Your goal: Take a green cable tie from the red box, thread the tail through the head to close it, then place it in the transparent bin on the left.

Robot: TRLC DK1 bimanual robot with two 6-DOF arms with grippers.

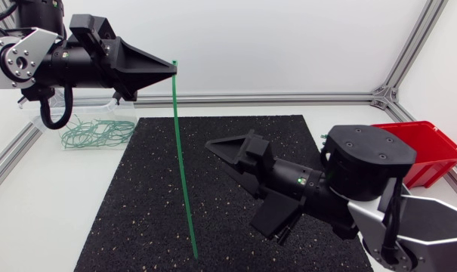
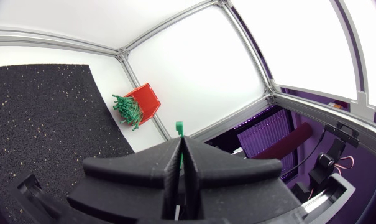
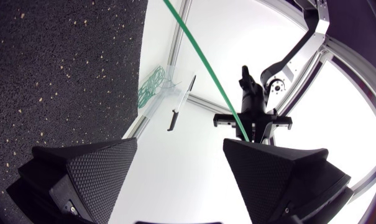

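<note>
My left gripper (image 1: 174, 66) is raised over the mat's far left part, shut on the head end of a green cable tie (image 1: 184, 174). The straight tie hangs down, its tail near the mat's front edge. In the left wrist view the tie's head (image 2: 179, 129) sticks out above the shut fingers (image 2: 194, 163). My right gripper (image 1: 230, 183) hovers over the mat's middle, open wide, pointing left at the tie and apart from it. From the right wrist, the tie (image 3: 206, 59) crosses ahead of the open gripper (image 3: 181, 142), with the left gripper (image 3: 250, 106) behind it.
The red box (image 1: 432, 147) stands at the right table edge; its green ties (image 2: 127, 109) show in the left wrist view. The transparent bin (image 1: 92, 132) at the far left holds several looped green ties. A black speckled mat (image 1: 236, 242) covers the table's middle.
</note>
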